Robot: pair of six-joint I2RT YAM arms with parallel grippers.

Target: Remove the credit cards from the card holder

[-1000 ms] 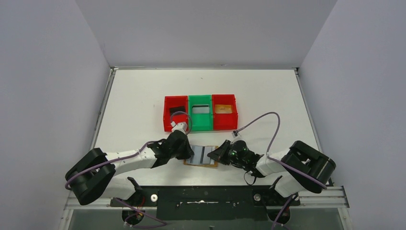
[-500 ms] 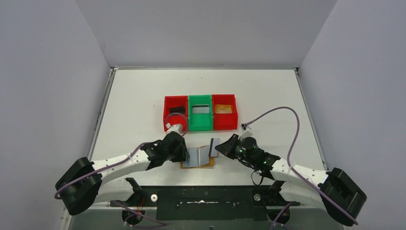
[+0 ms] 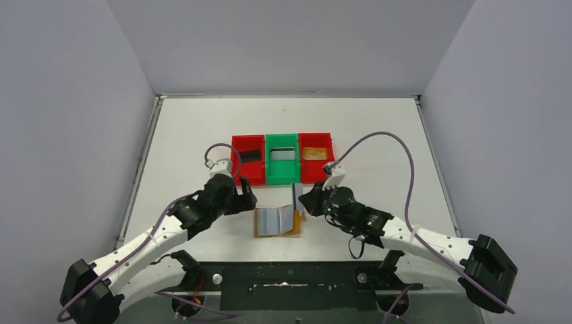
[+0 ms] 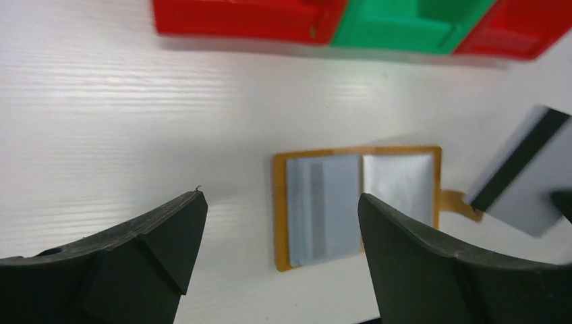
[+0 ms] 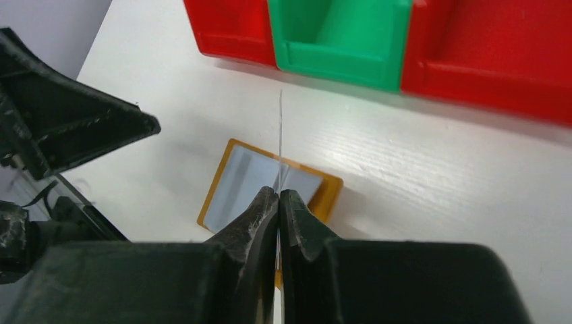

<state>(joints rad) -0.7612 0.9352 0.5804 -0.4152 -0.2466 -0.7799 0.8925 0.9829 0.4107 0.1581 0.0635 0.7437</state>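
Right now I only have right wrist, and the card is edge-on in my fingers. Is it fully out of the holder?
Observer: Yes. Left wrist shows the card, grey with a black stripe, lifted clear of the card holder.
Operator: Anything crowding me on the far side?
Observer: No. The left gripper is open, off to the holder's left, touching nothing.
Operator: Bins empty?
Observer: No. From the top, the left red bin already holds a dark card.
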